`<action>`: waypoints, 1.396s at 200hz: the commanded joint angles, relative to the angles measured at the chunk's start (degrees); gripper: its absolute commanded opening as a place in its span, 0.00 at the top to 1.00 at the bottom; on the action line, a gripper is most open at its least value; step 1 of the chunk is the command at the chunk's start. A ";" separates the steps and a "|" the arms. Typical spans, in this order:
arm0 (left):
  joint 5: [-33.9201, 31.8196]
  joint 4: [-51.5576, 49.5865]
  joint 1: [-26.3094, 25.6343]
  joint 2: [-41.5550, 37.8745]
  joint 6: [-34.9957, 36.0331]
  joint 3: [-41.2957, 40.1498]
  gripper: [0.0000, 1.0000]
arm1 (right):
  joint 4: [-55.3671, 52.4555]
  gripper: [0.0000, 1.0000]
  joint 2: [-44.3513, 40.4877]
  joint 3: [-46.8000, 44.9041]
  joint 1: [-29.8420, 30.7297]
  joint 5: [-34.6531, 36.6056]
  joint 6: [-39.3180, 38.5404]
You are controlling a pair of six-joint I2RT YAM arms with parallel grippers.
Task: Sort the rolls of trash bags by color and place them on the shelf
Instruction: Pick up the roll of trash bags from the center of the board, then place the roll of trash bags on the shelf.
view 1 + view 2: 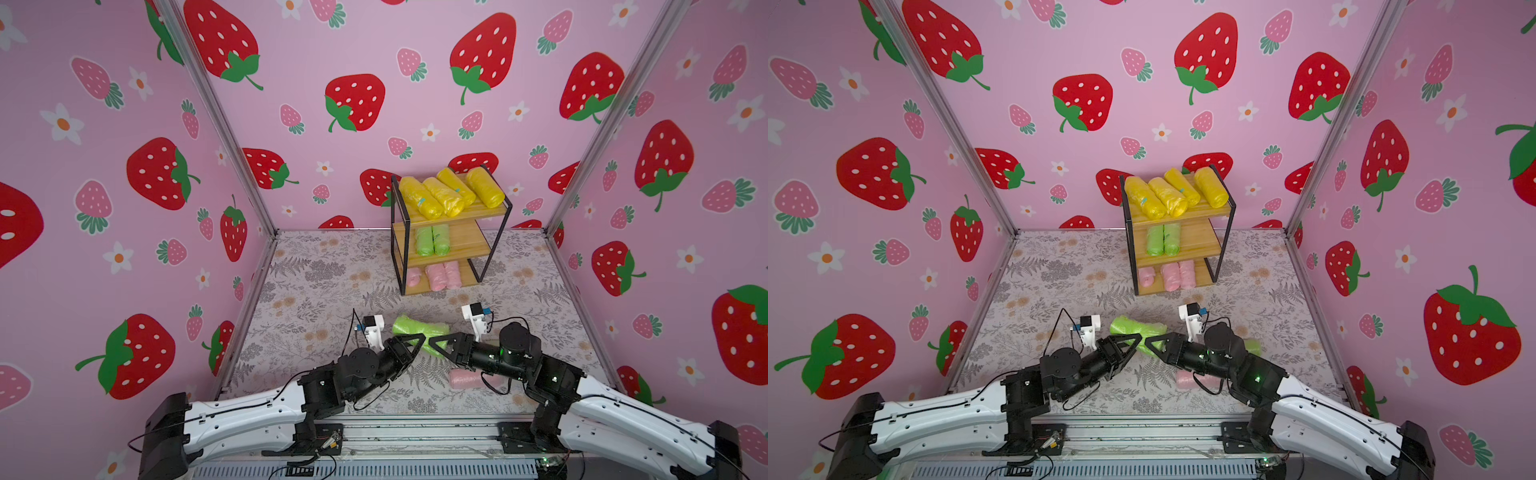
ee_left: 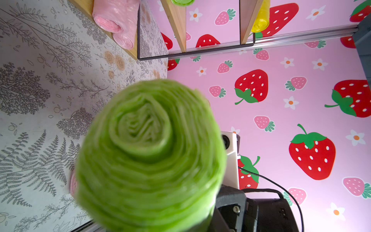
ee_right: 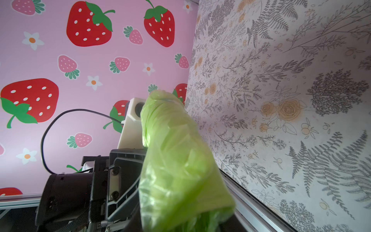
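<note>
Right gripper (image 1: 434,344) clamped on light green roll (image 1: 409,326), lower centre of frame, tip to tip with left gripper (image 1: 420,340). Cannot tell whether left jaws grip or stand apart.

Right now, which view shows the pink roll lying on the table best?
The top views: both show the pink roll on the table, one end under the right arm. Left wrist catches only a pink sliver behind the green roll. Right wrist doesn't show it.
</note>
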 commanded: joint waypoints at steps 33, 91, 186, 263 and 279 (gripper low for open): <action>-3.11 -6.14 0.08 -3.20 0.92 0.62 0.36 | -1.29 1.00 -3.82 -1.38 -0.95 6.80 -0.69; -4.94 -12.83 0.00 -7.10 2.64 2.01 0.28 | 0.73 1.00 -5.44 1.32 -10.60 6.50 -0.55; -9.87 -25.47 0.06 -16.39 1.71 1.26 0.28 | 38.40 1.00 15.95 2.27 -26.34 14.50 17.41; -12.61 -32.21 0.09 -24.35 3.04 1.09 0.28 | 47.21 1.00 36.43 16.62 -31.24 17.65 22.29; -12.56 -32.32 0.08 -25.05 3.78 1.09 0.27 | 47.38 1.00 39.33 18.22 -32.37 17.25 23.52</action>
